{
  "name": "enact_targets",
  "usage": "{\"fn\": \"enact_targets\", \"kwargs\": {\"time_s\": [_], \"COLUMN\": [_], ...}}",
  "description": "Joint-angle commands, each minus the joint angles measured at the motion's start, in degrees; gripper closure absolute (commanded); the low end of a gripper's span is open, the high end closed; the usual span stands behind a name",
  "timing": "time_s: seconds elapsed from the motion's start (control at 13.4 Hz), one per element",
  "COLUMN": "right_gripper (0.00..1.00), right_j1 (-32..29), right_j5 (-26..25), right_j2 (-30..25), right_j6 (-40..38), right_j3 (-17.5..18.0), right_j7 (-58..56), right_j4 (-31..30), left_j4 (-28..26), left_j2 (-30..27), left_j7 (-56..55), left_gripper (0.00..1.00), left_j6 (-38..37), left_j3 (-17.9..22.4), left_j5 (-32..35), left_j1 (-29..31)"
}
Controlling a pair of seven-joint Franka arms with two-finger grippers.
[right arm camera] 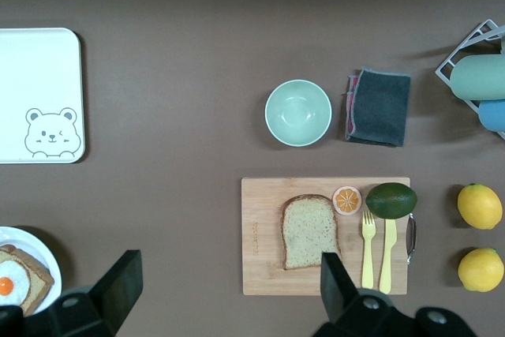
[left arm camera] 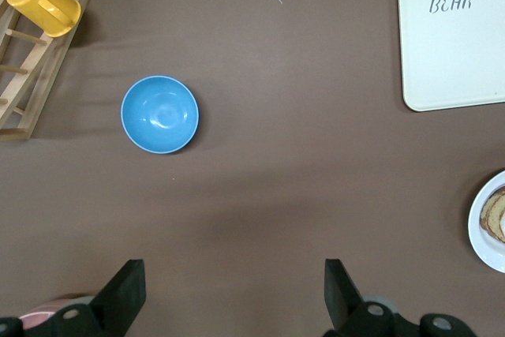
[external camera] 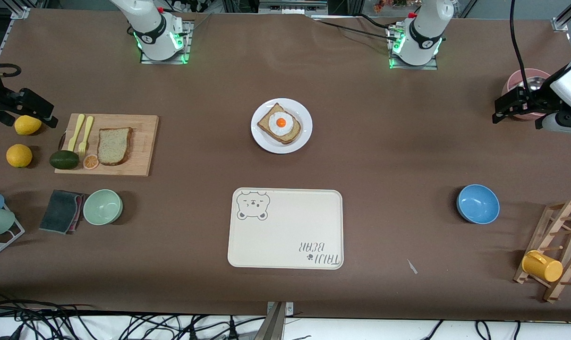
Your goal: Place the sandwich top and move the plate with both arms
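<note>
**Both arms wait, bread on board**

The sandwich top (external camera: 114, 146) lies on the cutting board (external camera: 141, 141); the plate (external camera: 281, 126) sits mid-worktop, farther than the tray (external camera: 285, 229). The right gripper (external camera: 23, 106) and left gripper (external camera: 514, 105) hover at the worktop's ends, fingers apart.

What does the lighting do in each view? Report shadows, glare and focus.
Front view: even overhead light, soft shadows beside the blue bowl and green bowl, green glow at both arm bases. Left wrist view: sharp, faint highlight inside the blue bowl. Right wrist view: sharp, no glare on the bread slice or cutting board.
</note>
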Motion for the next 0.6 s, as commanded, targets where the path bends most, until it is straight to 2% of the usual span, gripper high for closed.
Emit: {"fn": "enact_targets", "kwargs": {"time_s": [0.0,0.52], "right_gripper": [0.00,0.00], "right_j1": [0.00,0.00], "right_j5": [-0.50,-0.59], "right_j2": [0.16,0.25], "right_j6": [-0.24,-0.51], "right_j3": [0.21,0.21], "right_j7": [0.39,0.30], "right_j4": [0.70,0.70], "left_j4": [-2.81,-3.60], "left_j2": [-0.93,-0.93], "left_j7": [-0.05,-0.14], "left_gripper": [0.00,0.00], "left_j6": [2.47,3.00], "left_j3": [0.03,0.03], "left_j5": [-0.71,-0.71], "left_j1": [0.20,0.20]}}
